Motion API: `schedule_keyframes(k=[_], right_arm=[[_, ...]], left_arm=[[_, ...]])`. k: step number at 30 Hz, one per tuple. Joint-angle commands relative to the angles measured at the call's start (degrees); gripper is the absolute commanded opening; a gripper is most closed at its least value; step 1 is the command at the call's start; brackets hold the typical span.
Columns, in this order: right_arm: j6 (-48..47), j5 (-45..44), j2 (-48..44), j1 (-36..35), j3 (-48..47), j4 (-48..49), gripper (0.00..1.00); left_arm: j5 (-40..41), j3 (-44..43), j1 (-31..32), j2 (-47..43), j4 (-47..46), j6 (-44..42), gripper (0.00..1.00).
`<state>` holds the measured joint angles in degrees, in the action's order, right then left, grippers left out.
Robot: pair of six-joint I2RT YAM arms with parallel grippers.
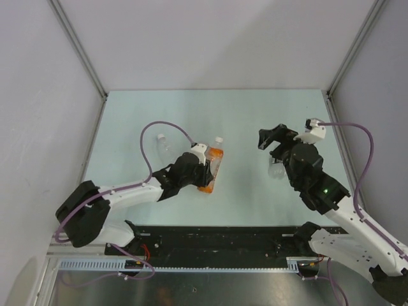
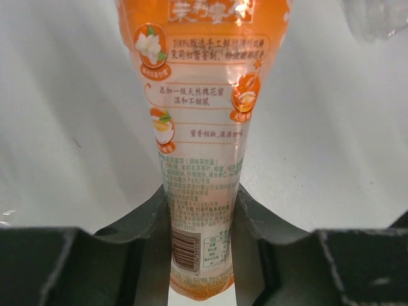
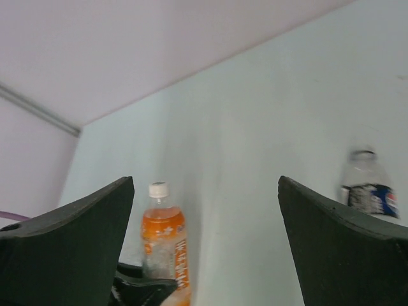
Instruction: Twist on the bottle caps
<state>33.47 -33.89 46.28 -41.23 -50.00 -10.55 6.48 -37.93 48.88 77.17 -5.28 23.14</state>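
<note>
My left gripper (image 1: 203,167) is shut on the lower body of the orange-tinted bottle (image 1: 213,164), whose white cap (image 1: 218,140) sits on its neck and points toward the far side. In the left wrist view the two fingers of my left gripper (image 2: 201,194) press on the bottle (image 2: 201,108). My right gripper (image 1: 271,143) is open and empty, held above the table. The right wrist view shows the open right gripper (image 3: 205,185), the orange bottle (image 3: 164,245) with its cap (image 3: 158,189), and the blurred Pepsi bottle (image 3: 368,191). The plain clear bottle (image 1: 164,144) is left of the orange one. No black cap shows.
The Pepsi bottle (image 1: 276,167) is mostly hidden under my right arm. The Pepsi bottle also shows at the top right of the left wrist view (image 2: 379,19). Grey walls enclose the pale table (image 1: 242,115) on the left, far and right sides.
</note>
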Motion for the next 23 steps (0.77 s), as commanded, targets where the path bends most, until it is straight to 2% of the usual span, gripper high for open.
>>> schedule_keyframes(k=[1, 2, 4, 5, 6, 9, 12, 14, 19, 21, 23], right_arm=[[1.62, -5.32, -0.74, 1.59, 2.36, -10.01, 0.99], [1.78, -5.62, -0.88, 1.72, 2.54, -10.59, 0.99], [1.49, -6.16, -1.05, 1.82, 2.67, -11.02, 0.99], [1.23, -6.57, -1.08, 1.84, 2.69, -11.14, 0.99], [1.06, -7.04, -1.05, 1.85, 2.70, -11.15, 0.99], [0.37, -7.87, -0.82, 1.86, 2.71, -11.47, 0.99], [0.11, -9.22, -0.51, 1.86, 2.71, -12.70, 0.99], [0.30, -10.99, -0.36, 1.86, 2.76, -13.72, 0.99], [0.39, -14.45, -1.50, 1.98, 3.37, -14.56, 0.99], [0.11, -14.93, -2.39, 2.04, 4.02, -14.03, 0.99], [-0.43, -15.19, -3.21, 2.04, 4.51, -13.37, 0.99]], left_arm=[[-11.41, -2.50, -1.84, 3.52, 2.12, 6.72, 0.42], [-12.15, -2.54, -2.16, 4.27, 2.16, 7.00, 0.50], [-13.46, -2.95, -2.46, 4.91, 2.48, 6.22, 0.82], [-13.35, -3.29, -2.51, 4.70, 2.95, 5.87, 0.91], [-12.91, -3.60, -2.54, 3.98, 3.41, 5.69, 0.95], [-9.65, -3.92, -2.56, -1.13, 4.32, 4.75, 0.99], [-4.05, -3.44, -2.63, -10.31, 4.61, 2.48, 0.99], [1.88, -2.58, -2.58, -16.88, 4.67, 1.55, 0.99], [22.78, 2.41, -2.57, -32.86, 4.91, 3.46, 1.00], [28.26, 4.77, -2.65, -38.05, 5.71, 4.06, 1.00], [30.46, 6.48, -2.72, -41.94, 6.46, 4.01, 1.00]])
